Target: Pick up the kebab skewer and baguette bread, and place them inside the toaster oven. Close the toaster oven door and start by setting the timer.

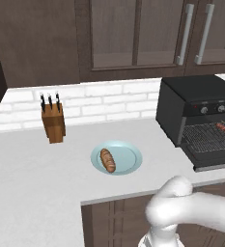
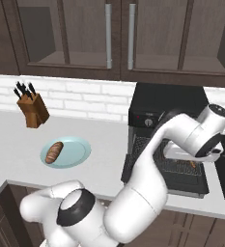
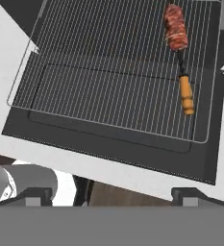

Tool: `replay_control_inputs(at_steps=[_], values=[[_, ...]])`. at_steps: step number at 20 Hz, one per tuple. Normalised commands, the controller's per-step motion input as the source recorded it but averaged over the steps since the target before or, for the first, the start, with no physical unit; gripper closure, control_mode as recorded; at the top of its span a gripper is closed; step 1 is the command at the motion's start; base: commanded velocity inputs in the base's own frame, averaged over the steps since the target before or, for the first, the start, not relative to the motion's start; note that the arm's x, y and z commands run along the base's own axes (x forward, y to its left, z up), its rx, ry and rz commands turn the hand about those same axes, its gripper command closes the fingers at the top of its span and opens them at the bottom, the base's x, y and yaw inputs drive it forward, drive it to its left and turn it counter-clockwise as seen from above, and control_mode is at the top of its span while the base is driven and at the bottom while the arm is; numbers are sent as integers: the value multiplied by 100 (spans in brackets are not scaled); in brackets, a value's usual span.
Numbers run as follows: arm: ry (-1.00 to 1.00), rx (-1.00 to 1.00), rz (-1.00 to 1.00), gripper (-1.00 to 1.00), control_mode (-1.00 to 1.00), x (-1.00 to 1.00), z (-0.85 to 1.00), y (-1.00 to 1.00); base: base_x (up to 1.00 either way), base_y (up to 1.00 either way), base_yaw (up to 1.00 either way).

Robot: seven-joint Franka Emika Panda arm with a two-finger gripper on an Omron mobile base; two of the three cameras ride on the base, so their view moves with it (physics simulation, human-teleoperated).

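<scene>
End effector (image 3: pixel 111 194) stood wide open, nothing held, hanging over lowered toaster oven door (image 3: pixel 108 139) and wire rack (image 3: pixel 108 72). Kebab skewer (image 3: pixel 179 53) lay on rack ahead of it, apart from fingertips, orange handle nearest. Baguette bread (image 1: pixel 108 160) rested on pale blue plate (image 1: pixel 131 159), well off to its left on surface (image 1: pixel 32 178). Knife block (image 1: pixel 53 120) farther left by white brick wall. Toaster oven (image 1: pixel 191 96) open.

Lighting is even and diffuse, with no harsh glare. The pale surface (image 1: pixel 32 169) reads bright against dim, dark cabinets (image 1: pixel 133 38). The knife block (image 1: pixel 53 123) casts no visible shadow onto the tiled wall. The rendering is slightly soft, with coarse edges; the wire rack's fine wires look jagged and broken up.
</scene>
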Motion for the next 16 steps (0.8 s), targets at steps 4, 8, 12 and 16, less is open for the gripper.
replay_control_inputs(at_steps=[4,8,12,16], values=[[0,-7,-16,-100,-100,-76,0,100,0,0,0],[0,-8,-13,-100,-100,-26,4,100,0,0,0],[0,-7,-13,-100,-100,1,16,100,0,0,0],[-1,-6,-8,-100,-100,12,5,100,0,0,0]])
